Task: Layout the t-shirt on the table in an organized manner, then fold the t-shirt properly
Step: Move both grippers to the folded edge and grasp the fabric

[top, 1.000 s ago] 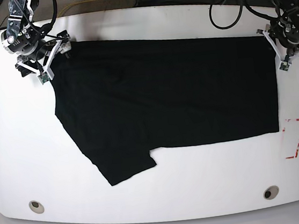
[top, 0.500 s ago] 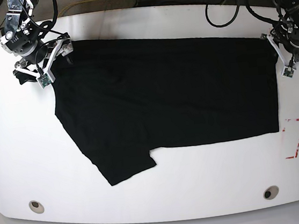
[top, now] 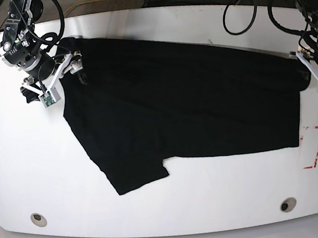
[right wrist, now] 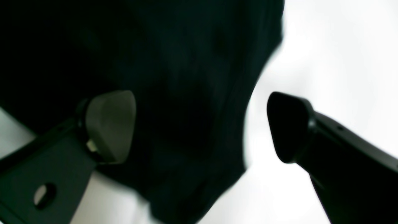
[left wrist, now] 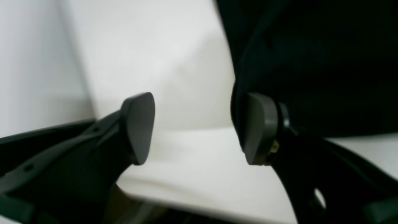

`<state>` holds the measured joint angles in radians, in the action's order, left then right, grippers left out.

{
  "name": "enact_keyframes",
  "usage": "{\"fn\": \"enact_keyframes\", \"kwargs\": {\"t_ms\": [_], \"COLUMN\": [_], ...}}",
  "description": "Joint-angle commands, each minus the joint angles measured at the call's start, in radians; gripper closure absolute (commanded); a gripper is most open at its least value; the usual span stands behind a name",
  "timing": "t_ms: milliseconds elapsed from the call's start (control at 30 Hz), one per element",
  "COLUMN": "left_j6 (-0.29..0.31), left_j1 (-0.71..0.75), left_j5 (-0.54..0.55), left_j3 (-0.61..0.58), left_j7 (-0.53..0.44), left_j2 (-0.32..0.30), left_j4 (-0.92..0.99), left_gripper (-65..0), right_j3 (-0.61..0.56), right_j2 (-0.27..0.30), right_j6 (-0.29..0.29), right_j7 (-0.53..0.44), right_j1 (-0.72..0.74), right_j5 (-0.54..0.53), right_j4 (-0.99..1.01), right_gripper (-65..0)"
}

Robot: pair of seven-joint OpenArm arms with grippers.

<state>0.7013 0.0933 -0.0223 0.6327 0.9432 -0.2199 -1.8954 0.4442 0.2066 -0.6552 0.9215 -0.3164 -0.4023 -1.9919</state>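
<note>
The black t-shirt lies spread across the white table, one sleeve pointing to the near left. My right gripper is at the shirt's far left corner. In the right wrist view this gripper stands open, with black cloth lying loose between its widely spaced fingers. My left gripper is at the shirt's right edge. In the left wrist view it is open over bare table, and the cloth rests against its right finger.
A red dashed rectangle mark lies just right of the shirt's near right corner. Two round metal grommets sit near the table's front edge. Black cables loop past the far edge.
The left arm moved toward the near right, and the shirt's right edge shifted right with it. The right arm moved slightly nearer, and the far left corner bunched up around it.
</note>
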Motion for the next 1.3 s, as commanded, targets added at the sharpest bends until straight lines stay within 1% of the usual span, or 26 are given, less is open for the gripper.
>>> {"fn": "enact_keyframes", "kwargs": {"t_ms": [0,67,133,167,200,267,300,367,500,633,800,933,1100,1267], "left_j6": [-0.003,-0.003,-0.003,-0.003,-0.003,-0.003,-0.003,-0.003,-0.003,-0.003,-0.003,-0.003,-0.003,-0.003], "left_j1": [-0.043,-0.071,-0.085,-0.085,-0.085,-0.080,-0.073,-0.040,-0.013,-0.010,-0.020,-0.077,-0.145,-0.261], "left_j5": [0.014,0.012,0.012,0.012,0.012,0.015,0.015,0.017,0.018,0.018,0.017,0.008,-0.023,-0.041], "left_j3": [0.017,0.028,0.029,0.029,0.029,0.029,0.029,0.029,0.036,0.039,0.029,0.002,-0.004,-0.023], "left_j7": [-0.016,-0.016,-0.016,-0.014,-0.013,-0.010,-0.008,-0.005,-0.005,-0.006,-0.010,-0.010,-0.010,-0.010], "left_j2": [0.009,0.018,0.027,0.027,0.027,0.027,0.027,0.020,0.006,0.006,0.012,0.040,0.043,0.041], "left_j4": [-0.020,-0.020,-0.020,-0.020,-0.020,-0.022,-0.022,-0.022,-0.026,-0.029,-0.020,-0.019,0.009,0.152], "left_gripper": [-40.1,-39.4,-35.7,-33.1,-30.0,-26.2,-25.8,-26.5,-30.0,-33.8,-35.4,-35.3,-35.6,-35.8], "right_j3": [0.005,0.005,0.005,0.005,0.003,0.003,0.002,-0.002,-0.009,-0.037,-0.058,-0.091,-0.127,-0.129], "right_j2": [-0.006,-0.025,-0.034,-0.035,-0.037,-0.043,-0.048,-0.059,-0.059,-0.059,-0.062,-0.062,-0.062,-0.063], "right_j6": [-0.001,-0.001,-0.001,-0.001,-0.001,-0.001,-0.001,0.001,0.001,0.001,0.001,0.002,0.002,0.002], "right_j7": [-0.012,-0.012,-0.012,-0.012,-0.011,-0.011,-0.011,-0.011,-0.011,-0.011,-0.011,-0.011,-0.011,-0.011], "right_j1": [0.021,0.035,0.050,0.053,0.056,0.056,0.056,0.059,0.059,0.053,0.055,0.061,0.061,0.059], "right_j5": [-0.033,-0.040,-0.040,-0.039,-0.037,-0.039,-0.039,-0.036,-0.036,-0.034,-0.034,-0.034,-0.034,-0.034], "right_j4": [-0.005,0.003,0.004,0.004,0.006,0.007,0.007,0.009,0.009,0.009,0.032,0.053,0.058,0.059], "right_gripper": [-65.0,-65.0,-65.0,-63.4,-59.5,-54.4,-52.8,-50.6,-51.2,-51.0,-51.0,-50.9,-51.0,-51.0]}}
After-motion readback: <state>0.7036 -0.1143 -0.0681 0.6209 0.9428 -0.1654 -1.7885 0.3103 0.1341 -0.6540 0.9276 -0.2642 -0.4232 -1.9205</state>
